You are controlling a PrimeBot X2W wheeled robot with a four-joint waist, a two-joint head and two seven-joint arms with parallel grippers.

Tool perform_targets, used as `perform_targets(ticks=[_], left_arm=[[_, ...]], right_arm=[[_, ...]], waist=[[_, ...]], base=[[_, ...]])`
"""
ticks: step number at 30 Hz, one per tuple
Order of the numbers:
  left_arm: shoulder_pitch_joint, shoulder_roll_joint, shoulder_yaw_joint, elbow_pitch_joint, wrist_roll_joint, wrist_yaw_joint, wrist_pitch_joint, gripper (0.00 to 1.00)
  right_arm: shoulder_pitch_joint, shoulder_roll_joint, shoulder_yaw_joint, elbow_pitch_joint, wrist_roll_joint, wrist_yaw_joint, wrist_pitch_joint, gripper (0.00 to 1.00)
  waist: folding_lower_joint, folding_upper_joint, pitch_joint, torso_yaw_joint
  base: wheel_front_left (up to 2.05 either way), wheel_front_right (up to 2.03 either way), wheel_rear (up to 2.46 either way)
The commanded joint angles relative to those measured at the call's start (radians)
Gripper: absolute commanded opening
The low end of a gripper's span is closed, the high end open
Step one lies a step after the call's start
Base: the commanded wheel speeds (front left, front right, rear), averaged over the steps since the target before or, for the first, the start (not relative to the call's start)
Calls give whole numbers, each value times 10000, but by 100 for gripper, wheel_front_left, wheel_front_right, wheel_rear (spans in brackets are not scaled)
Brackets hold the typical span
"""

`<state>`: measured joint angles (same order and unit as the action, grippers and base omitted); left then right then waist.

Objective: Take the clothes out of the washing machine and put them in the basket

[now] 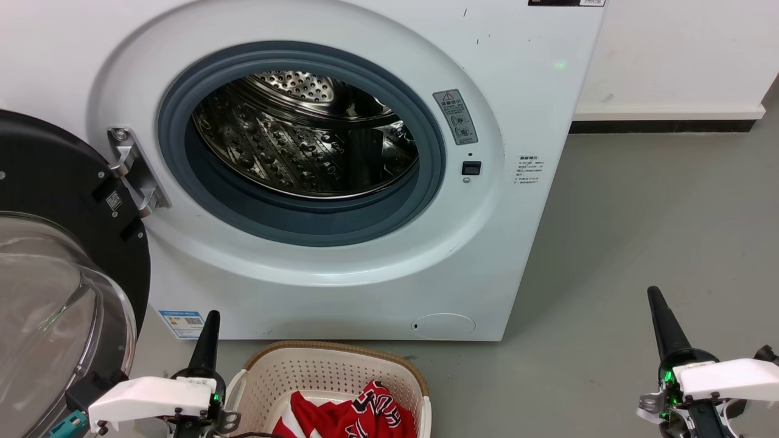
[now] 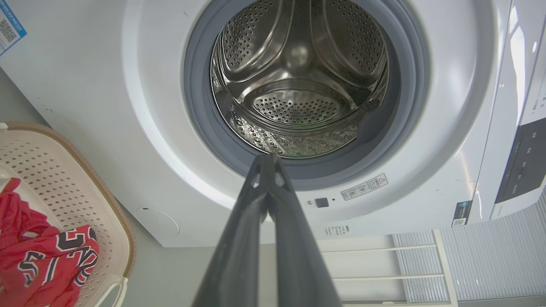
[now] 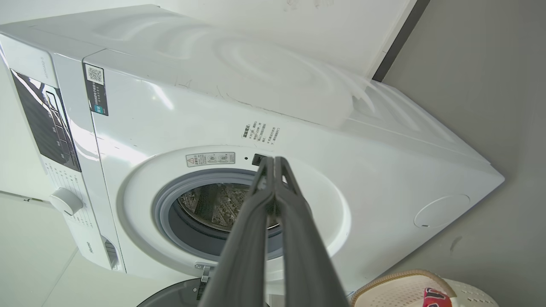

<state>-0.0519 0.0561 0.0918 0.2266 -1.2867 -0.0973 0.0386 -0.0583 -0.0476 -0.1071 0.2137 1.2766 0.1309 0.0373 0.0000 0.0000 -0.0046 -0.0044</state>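
Lighting is bright, even and diffuse across all three views, with no hard shadows. A soft shadow lies on the floor at the right foot of the washing machine. The machine's white panels run close to overexposure, and the left wrist view shows a glare streak on the upper front. The drum carries sharp specular highlights. The glass door shows pale reflections. The head view is sharp. The wrist views bend straight edges, and the left gripper and right gripper turn slightly soft near the lens.

Glossy perforated steel drum, matt plastic basket, soft red cloth clothes.
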Motion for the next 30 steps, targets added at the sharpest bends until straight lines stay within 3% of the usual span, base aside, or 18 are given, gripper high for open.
perform_targets(ticks=[1, 30], left_arm=[[-249, 0, 37, -18, -286, -84, 76, 0], [-550, -55, 207, 158, -2620, -297, 636, 0]], right_arm=[[-189, -36, -16, 1, 314, 0, 69, 0], [-521, -41, -57, 268, 2717, -2, 629, 0]], waist=[[0, 0, 4, 2], [0, 0, 58, 34]], base=[[0, 0, 0], [0, 0, 0]])
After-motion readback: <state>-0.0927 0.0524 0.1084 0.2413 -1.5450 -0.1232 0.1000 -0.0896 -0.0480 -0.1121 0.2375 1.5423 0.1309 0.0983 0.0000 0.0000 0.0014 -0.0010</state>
